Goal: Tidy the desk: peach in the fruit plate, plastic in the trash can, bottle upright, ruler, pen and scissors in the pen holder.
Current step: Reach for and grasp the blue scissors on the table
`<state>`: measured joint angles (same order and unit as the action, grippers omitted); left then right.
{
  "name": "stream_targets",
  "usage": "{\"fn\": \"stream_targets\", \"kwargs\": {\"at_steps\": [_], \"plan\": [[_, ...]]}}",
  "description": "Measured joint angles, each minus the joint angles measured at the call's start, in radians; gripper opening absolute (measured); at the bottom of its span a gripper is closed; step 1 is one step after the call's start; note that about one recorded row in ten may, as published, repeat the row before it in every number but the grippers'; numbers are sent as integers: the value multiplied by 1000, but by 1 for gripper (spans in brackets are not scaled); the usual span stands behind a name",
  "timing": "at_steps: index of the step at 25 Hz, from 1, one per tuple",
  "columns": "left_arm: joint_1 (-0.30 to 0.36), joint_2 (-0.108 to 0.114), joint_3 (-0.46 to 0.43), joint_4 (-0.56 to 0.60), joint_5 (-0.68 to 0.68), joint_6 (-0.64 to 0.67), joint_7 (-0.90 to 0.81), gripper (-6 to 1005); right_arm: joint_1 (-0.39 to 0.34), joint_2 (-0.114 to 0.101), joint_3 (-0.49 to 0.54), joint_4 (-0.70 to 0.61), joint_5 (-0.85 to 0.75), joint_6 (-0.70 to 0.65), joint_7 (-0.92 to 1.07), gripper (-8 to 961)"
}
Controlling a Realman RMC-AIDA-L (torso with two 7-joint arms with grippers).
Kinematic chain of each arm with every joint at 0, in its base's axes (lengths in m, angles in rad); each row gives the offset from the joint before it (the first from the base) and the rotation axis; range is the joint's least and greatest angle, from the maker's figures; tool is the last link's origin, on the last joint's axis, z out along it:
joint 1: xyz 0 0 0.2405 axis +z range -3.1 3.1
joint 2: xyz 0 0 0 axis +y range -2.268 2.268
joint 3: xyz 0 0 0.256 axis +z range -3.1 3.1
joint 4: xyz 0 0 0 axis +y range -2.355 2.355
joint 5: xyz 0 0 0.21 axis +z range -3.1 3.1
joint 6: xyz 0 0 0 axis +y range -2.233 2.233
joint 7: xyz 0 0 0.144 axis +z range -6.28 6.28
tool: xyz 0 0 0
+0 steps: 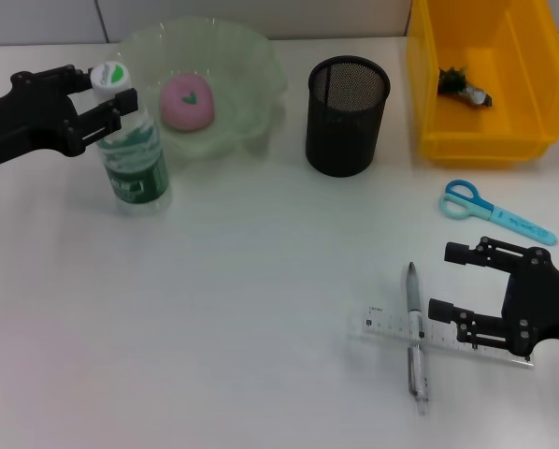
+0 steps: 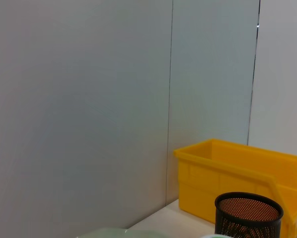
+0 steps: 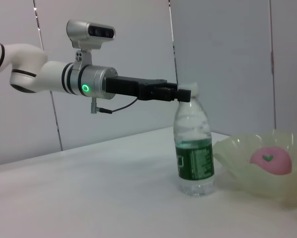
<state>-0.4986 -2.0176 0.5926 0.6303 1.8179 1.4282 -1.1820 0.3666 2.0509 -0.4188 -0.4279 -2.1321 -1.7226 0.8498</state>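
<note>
Two grippers: left gripper (image 1: 111,89) at upright bottle's (image 1: 135,159) neck, right gripper (image 1: 452,281) wide above ruler (image 1: 392,329).

bottle (image 1: 136,159) label unreadable, ruler (image 1: 438,337) marks illegible

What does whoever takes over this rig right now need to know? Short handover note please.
Left tool: at the neck of the upright bottle, fingers either side of the cap; whether it grips cannot be told.
Right tool: open, hovering just over the desk at the ruler's end.
Done: peach in the fruit plate; plastic in the yellow bin; bottle standing.
Left: ruler, the pen lying across it, and the scissors are on the desk. All go into the pen holder.
</note>
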Motion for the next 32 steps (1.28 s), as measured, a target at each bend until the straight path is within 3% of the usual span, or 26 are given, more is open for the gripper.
{"fn": "stream_targets", "kwargs": {"at_steps": [6,19,26,32], "plan": [[1,0,2,2,-2,0,2,560,0,0,0,0,0,0,0,743],[2,1,-4,3,-6,0,4,791,0,0,0,0,0,0,0,743],[2,-1,-29,-1,-40,5,4,792,0,0,1,0,0,0,1,742],[34,0,-39,-9,-212,102,-11,792,0,0,2,0,0,0,2,742]]}}
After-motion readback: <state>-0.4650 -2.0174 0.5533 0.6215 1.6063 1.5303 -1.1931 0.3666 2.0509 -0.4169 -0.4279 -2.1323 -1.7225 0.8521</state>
